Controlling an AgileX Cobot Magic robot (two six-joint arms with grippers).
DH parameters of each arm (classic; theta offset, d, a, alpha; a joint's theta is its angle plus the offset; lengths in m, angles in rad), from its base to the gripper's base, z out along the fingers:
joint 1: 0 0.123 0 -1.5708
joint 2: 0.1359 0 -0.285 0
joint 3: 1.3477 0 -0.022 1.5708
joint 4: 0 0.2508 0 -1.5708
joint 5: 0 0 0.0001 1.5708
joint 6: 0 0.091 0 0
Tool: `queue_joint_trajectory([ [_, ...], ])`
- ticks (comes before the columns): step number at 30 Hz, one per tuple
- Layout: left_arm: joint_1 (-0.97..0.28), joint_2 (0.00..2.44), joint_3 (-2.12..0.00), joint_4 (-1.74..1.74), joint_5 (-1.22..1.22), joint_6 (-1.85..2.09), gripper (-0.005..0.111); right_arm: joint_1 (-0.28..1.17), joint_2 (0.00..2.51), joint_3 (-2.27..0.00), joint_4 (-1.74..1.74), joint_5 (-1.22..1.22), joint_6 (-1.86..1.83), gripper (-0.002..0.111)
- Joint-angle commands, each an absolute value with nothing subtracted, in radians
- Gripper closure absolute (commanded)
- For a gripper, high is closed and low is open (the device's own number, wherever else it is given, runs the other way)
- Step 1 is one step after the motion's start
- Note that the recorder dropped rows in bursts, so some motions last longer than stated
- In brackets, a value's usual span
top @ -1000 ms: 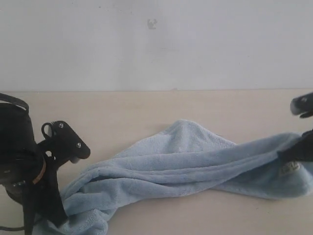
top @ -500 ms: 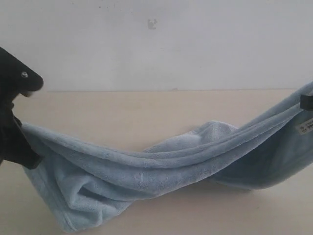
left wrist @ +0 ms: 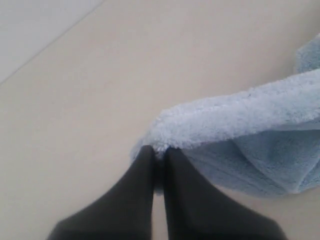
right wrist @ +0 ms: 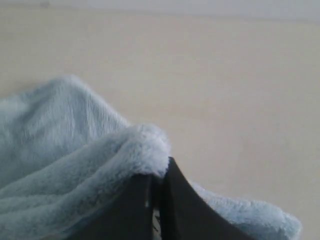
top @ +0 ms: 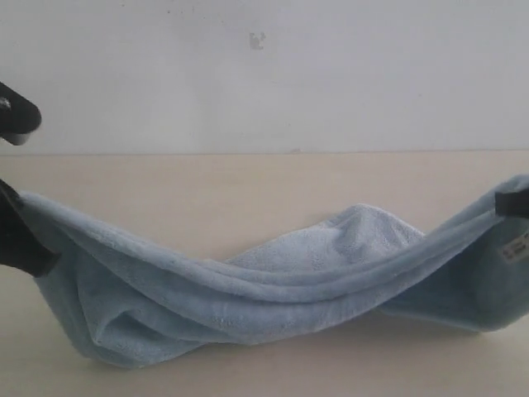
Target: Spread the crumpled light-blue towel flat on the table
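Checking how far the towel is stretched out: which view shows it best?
The exterior view: nearly the whole towel hangs between the left gripper and right gripper, its middle sagging to the table. Each wrist view shows only a pinched edge and nearby folds.

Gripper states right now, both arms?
Left gripper: closed on one end of the towel.
Right gripper: closed on the towel's other end.

I can read no text anywhere. The only label is a small white tag (top: 515,246) on the towel (top: 273,281), at about 3 o'clock in the exterior view, just under my right gripper (top: 512,203). Its print is only some dark strokes (too small for letters). On the wall (top: 372,74), near 12 o'clock, a small grey mark (top: 258,40) is not legible either.
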State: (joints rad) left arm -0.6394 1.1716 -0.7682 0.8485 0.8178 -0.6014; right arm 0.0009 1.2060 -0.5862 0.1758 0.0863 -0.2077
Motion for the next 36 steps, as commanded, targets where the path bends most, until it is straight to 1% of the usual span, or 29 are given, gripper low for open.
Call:
queue_joint_trajectory([
  [1,-0.638,1.252,-0.711,0.837,0.783,-0.614,0.103,0.001,1.341,-0.578,0.178,0.207,-0.209,0.108],
  [6,-0.638,1.319,-0.654,0.829,0.788,-0.639,0.103,0.000,1.364,-0.582,0.185,0.176,-0.215,0.108],
  [8,-0.640,1.307,-0.665,0.812,0.758,-0.639,0.103,0.000,1.336,-0.582,0.185,0.142,-0.215,0.108],
  [11,-0.640,1.254,-0.703,0.675,0.734,-0.591,0.103,0.000,1.260,-0.591,0.196,0.107,-0.187,0.108],
  [15,-0.640,1.173,-0.689,0.301,0.598,-0.214,0.103,0.001,1.140,-0.620,0.230,0.149,-0.118,0.108],
  [19,-0.640,1.198,-0.653,-0.103,0.521,0.284,0.103,0.001,1.141,-0.591,0.230,0.166,-0.191,0.108],
  [22,-0.640,1.274,-0.642,-0.404,0.575,0.642,0.103,0.005,1.198,-0.567,0.235,0.253,-0.191,0.108],
  [24,-0.640,1.328,-0.638,-0.507,0.651,0.800,0.103,0.033,1.244,-0.569,0.242,0.371,-0.225,0.108],
  [31,-0.640,1.453,-0.638,-0.553,0.842,0.843,0.103,0.136,1.353,-0.645,0.238,0.783,-0.298,0.108],
  [36,-0.640,1.529,-0.638,-0.621,1.018,0.878,0.103,0.162,1.358,-0.651,0.207,0.852,-0.302,0.108],
])
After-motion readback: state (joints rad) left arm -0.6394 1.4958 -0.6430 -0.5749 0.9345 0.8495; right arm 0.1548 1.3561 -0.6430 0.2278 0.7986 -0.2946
